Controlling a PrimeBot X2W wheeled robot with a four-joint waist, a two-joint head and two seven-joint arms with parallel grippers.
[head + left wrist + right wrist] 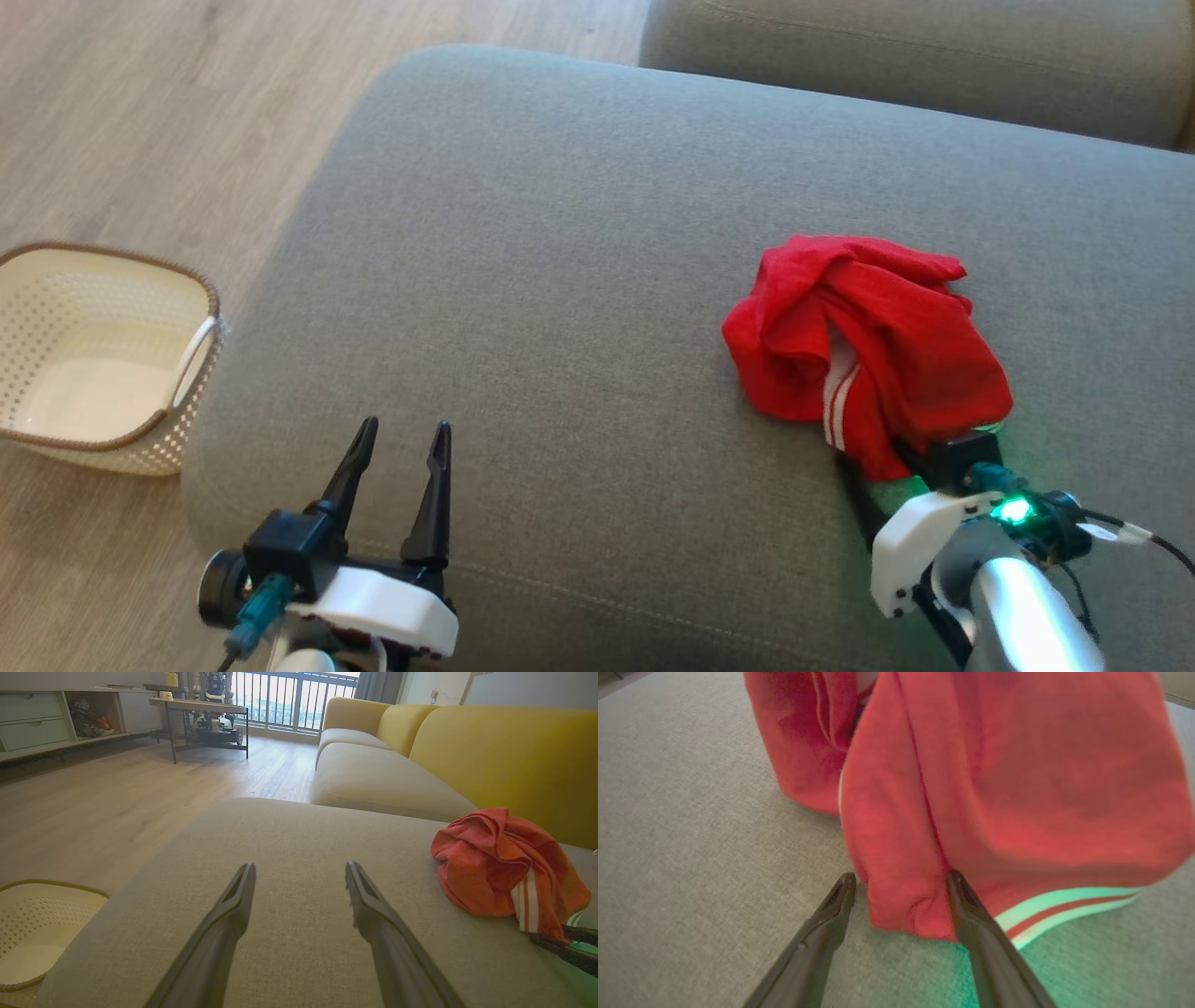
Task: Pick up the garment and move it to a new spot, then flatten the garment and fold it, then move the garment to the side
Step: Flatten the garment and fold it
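Step in hand, by judgement: first pick-up. Nothing lifted, flattened or folded yet.

Garment [868, 345]: red, white stripes at one hem, bunched in a loose heap on the right part of the grey sofa cushion [560, 233], toward its near edge. Resting fully on the cushion.

Right tool [901, 879]: fingers spread wide, low over the cushion, at the near edge of the heap. In the right wrist view, astride one hanging lobe of red cloth, with one finger against the cloth and the other just beside it, a sliver of cushion between. Not clamped, no hold on anything. In the head view, fingertips hidden beneath the heap's near fold.

Left tool [405, 427]: fingers parted, empty, hovering over the bare left part of the cushion, well apart from the garment.

Pale perforated basket [194, 411] on the wooden floor, left of the cushion. Probably no part in this step.

Next move, as judged: ease slightly further in for a deeper bite, close on the lobe, lift clear, carry toward the bare middle of the cushion.

Risks: catching a single thin layer and dragging rather than lifting; pinching the cushion cover, given the low approach. Limp cloth, so expect unrolling and dangling on the lift.
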